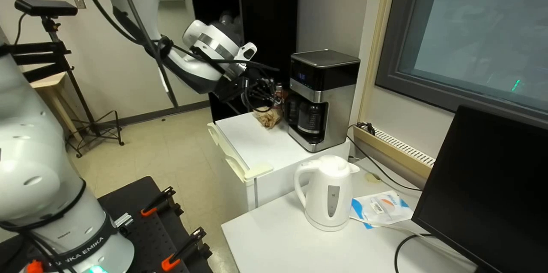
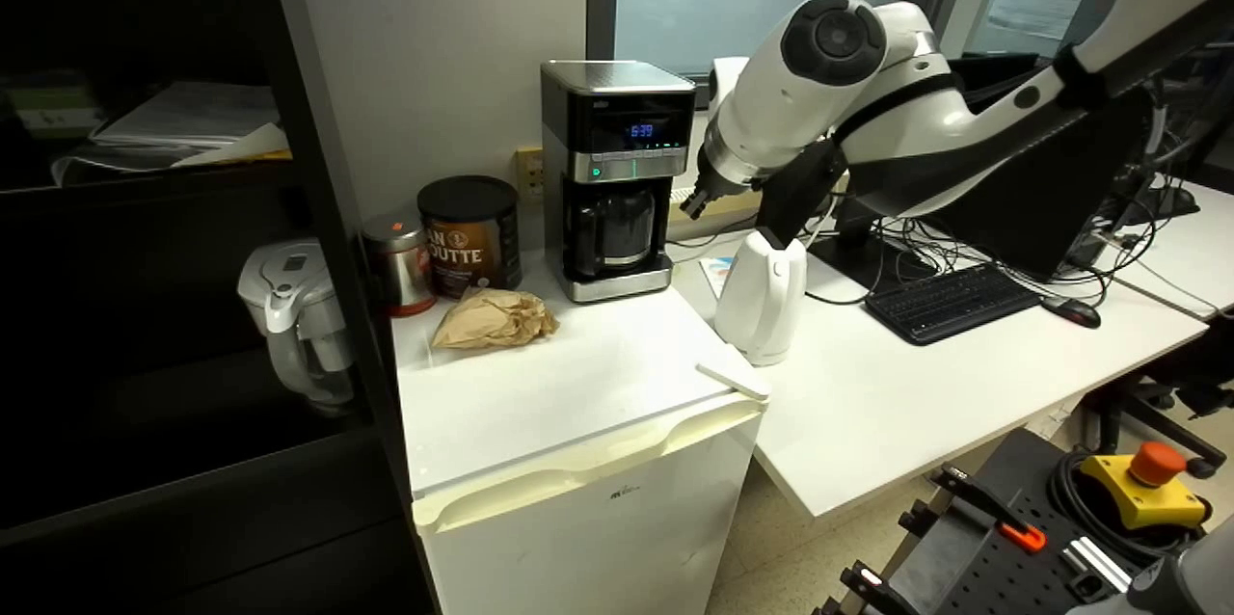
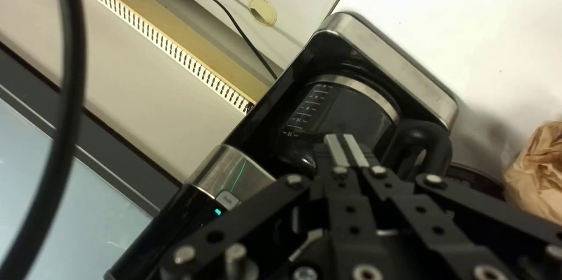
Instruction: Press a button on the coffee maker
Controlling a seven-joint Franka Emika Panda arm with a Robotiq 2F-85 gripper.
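The coffee maker, a boxy black and silver machine, stands on the white fridge top in both exterior views (image 1: 342, 110) (image 2: 617, 282). Its lit display (image 2: 638, 131) sits above a silver band with a row of buttons (image 2: 631, 155). In the wrist view, the coffee maker (image 3: 395, 69) fills the middle; one grey button (image 3: 227, 199) shows beside a green light, and the rest of the row is hidden behind my gripper. My gripper (image 3: 347, 150) is shut and empty; its tips overlap the carafe in that view. The gripper (image 2: 692, 207) appears in front of the machine, seemingly apart from it.
A brown paper bag (image 2: 496, 318), a coffee can (image 2: 472, 244) and a steel canister (image 2: 400, 263) stand beside the machine. A white kettle (image 1: 327, 196) and a monitor (image 1: 483, 187) stand on the lower desk. A black shelf (image 2: 333, 210) borders the fridge.
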